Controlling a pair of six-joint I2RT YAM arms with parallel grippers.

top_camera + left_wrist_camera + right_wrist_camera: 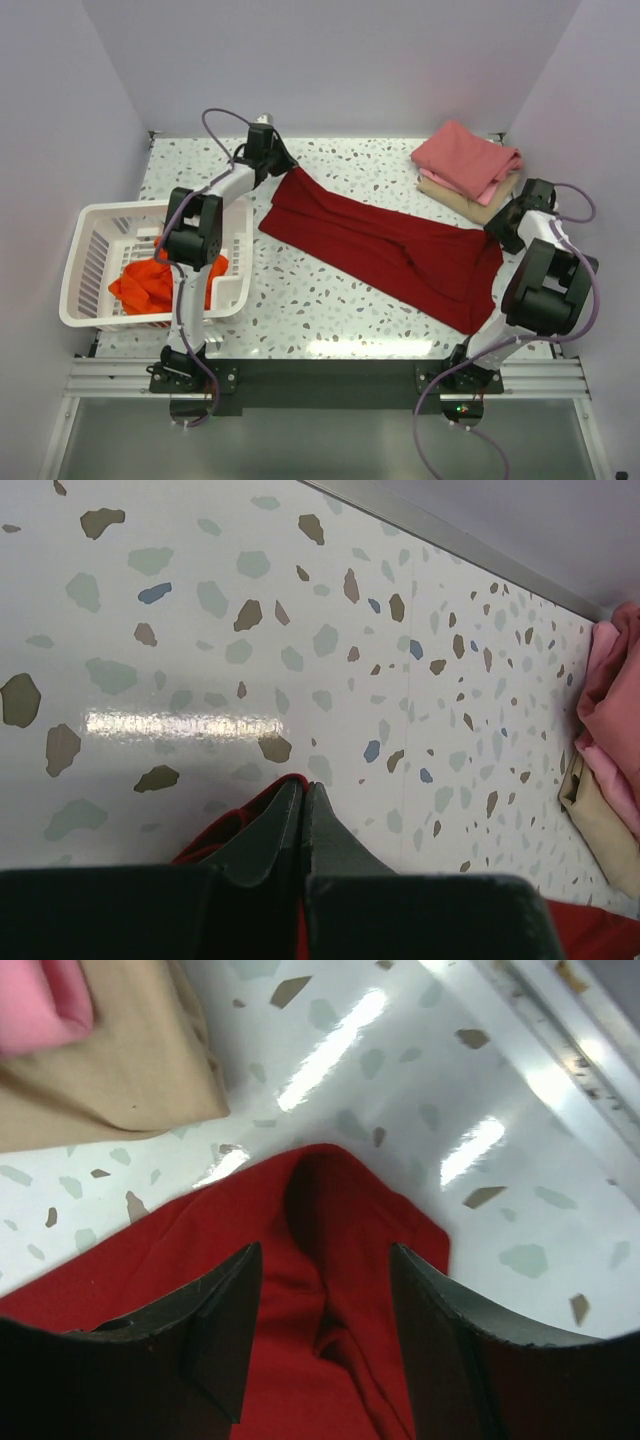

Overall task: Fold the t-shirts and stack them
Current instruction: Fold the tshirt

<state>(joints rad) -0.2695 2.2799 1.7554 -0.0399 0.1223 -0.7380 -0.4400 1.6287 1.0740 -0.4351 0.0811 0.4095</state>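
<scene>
Left arm [205,235] and right arm [540,285]: white link shells between bulky black joint housings; lilac cables [212,122] loop off each wrist and trail along the links to the bases; black base plates [185,378] sit on a silver rail [330,380]; small green and orange lights [461,408] at the right base; left gripper [303,798]: dark grey fingers tapering to narrow tips; right gripper [325,1252]: same dark fingers, broad, edges scuffed.

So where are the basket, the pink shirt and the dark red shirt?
basket [115,208], top view, back rim.
pink shirt [465,157], top view, middle of the folded top.
dark red shirt [380,245], top view, its middle.
</scene>
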